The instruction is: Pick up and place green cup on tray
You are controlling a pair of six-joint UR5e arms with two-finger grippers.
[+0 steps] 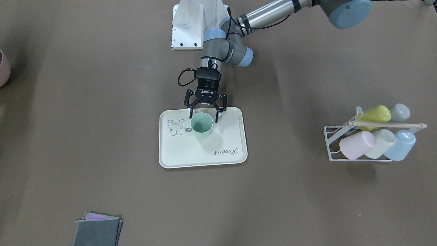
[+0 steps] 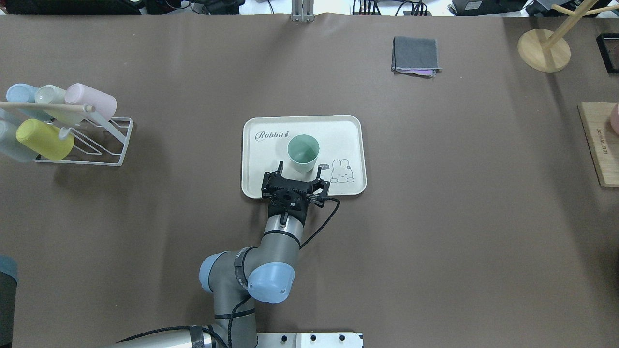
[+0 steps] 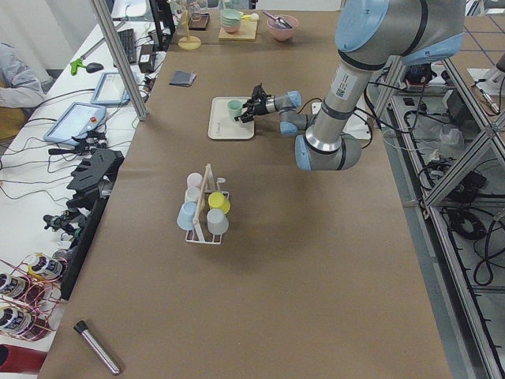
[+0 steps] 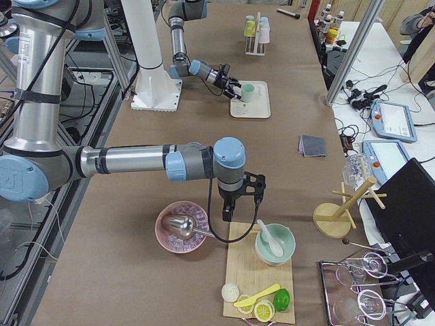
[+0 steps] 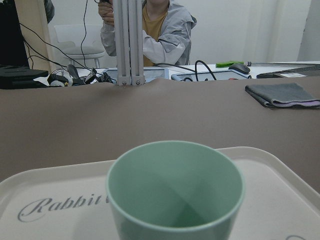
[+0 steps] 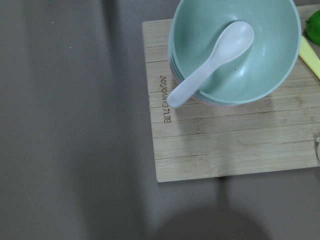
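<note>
The green cup (image 1: pixel 202 125) stands upright and mouth-up on the cream tray (image 1: pixel 205 155), between the bear drawing and the "Rabbit" script. It also shows in the overhead view (image 2: pixel 303 153) on the tray (image 2: pixel 341 130). My left gripper (image 1: pixel 203 114) is open and empty, level with the cup on the robot's side, its fingertips flanking the near part of the cup without gripping it. The left wrist view shows the cup (image 5: pixel 175 190) close ahead and no fingers. My right gripper (image 4: pixel 238 200) hangs over a wooden board far from the tray; it is open.
A white wire rack (image 2: pixel 104 145) holds several lying cups at the robot's left. A folded grey cloth (image 2: pixel 416 55) lies at the far side. Under the right wrist are a wooden board (image 6: pixel 225 145) and a green bowl with a spoon (image 6: pixel 250 60).
</note>
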